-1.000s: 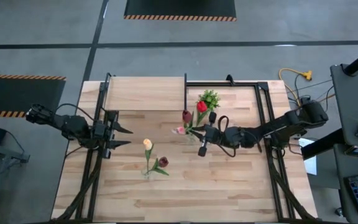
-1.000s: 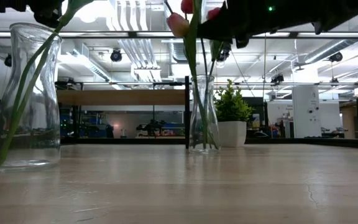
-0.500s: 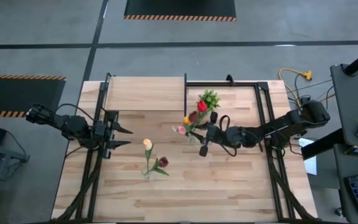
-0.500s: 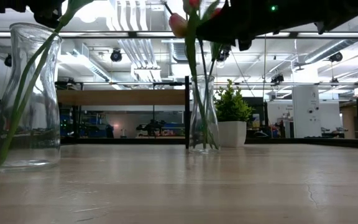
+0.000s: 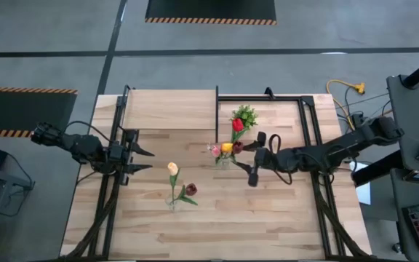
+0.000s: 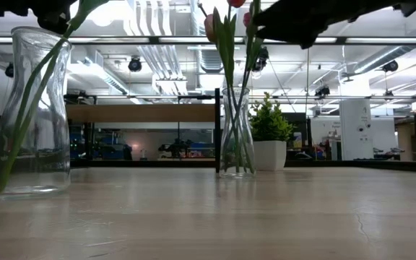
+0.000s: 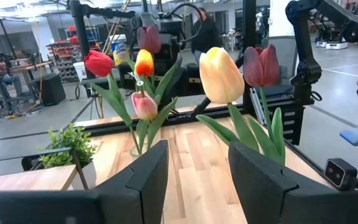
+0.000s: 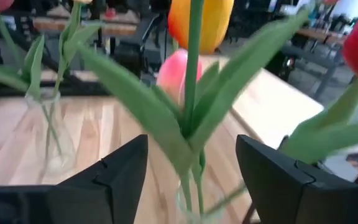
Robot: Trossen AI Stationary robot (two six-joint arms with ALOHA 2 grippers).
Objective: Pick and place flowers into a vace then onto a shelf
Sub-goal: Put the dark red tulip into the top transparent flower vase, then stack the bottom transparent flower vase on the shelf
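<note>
flowers (image 5: pixel 228 148) stand in the vase (image 6: pixel 237 133) just right of the shelf (image 5: pixel 169 109); right gripper (image 5: pixel 256 158) gapes empty beside it. next: grasp the vase, lift it shelfward.

planked table (image 5: pixel 282 218) carries two glass vases (image 6: pixel 31 112), potted plant (image 6: pixel 269 141), seemingly bare shelf (image 5: pixel 169 109)
</note>
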